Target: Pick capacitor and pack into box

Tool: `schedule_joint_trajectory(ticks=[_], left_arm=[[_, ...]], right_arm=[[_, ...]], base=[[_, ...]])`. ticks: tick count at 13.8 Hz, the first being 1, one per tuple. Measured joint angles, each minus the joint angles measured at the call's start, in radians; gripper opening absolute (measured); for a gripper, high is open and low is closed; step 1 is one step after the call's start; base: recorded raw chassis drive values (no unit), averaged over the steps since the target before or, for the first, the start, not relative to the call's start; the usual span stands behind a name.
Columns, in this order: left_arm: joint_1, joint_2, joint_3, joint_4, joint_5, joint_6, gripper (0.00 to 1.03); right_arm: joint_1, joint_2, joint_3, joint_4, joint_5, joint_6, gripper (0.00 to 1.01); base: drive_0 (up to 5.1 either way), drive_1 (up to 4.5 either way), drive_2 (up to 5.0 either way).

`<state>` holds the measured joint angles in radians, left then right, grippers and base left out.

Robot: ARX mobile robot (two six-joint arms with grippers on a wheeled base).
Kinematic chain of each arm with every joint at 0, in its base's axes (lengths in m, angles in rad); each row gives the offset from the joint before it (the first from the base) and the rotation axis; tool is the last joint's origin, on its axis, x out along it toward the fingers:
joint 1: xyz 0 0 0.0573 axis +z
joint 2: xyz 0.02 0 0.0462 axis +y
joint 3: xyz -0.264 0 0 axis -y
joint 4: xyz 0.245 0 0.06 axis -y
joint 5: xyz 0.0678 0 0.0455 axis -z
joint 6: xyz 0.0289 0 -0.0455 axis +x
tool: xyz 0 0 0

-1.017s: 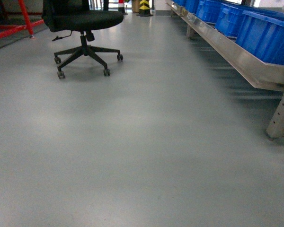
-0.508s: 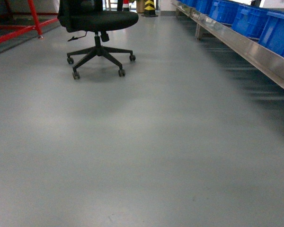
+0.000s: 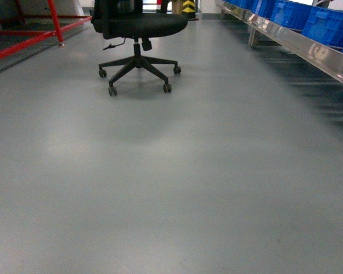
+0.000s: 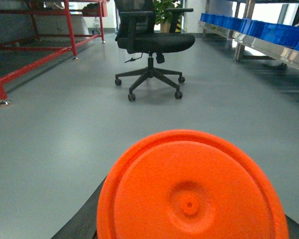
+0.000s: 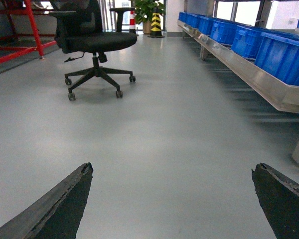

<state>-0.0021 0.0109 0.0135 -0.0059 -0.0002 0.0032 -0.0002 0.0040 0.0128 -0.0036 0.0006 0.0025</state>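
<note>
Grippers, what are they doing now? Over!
Right gripper open, empty. Left gripper holding the orange disc; unclear if that's the capacitor. Box not in view. Office chair ahead.

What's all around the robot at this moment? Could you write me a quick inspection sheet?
Surface: bare grey floor; no worktable in front.
Job's things: no pink box seen; capacitor can't be made out for sure.
Held item: orange round disc fills the bottom of the left wrist view; whether it is the capacitor cannot be judged.
End effectors: right end effector open, fingers wide apart, nothing between them; left end effector partly closed, holding the orange disc.
Cables: nothing seen.
Surroundings: black office chair ahead; blue bins on a steel rack at right; red metal frame at left; yellow-black post and potted plant far back.
</note>
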Motion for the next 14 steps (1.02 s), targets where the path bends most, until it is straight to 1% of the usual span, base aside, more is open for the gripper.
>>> schedule_joint_trajectory(ticks=[14], left_arm=[[0.000, 0.000, 0.000, -0.001, -0.002, 0.000, 0.44]], right_arm=[[0.000, 0.001, 0.000, 0.000, 0.000, 0.000, 0.98]], base=[[-5.0, 2.32, 2.3]])
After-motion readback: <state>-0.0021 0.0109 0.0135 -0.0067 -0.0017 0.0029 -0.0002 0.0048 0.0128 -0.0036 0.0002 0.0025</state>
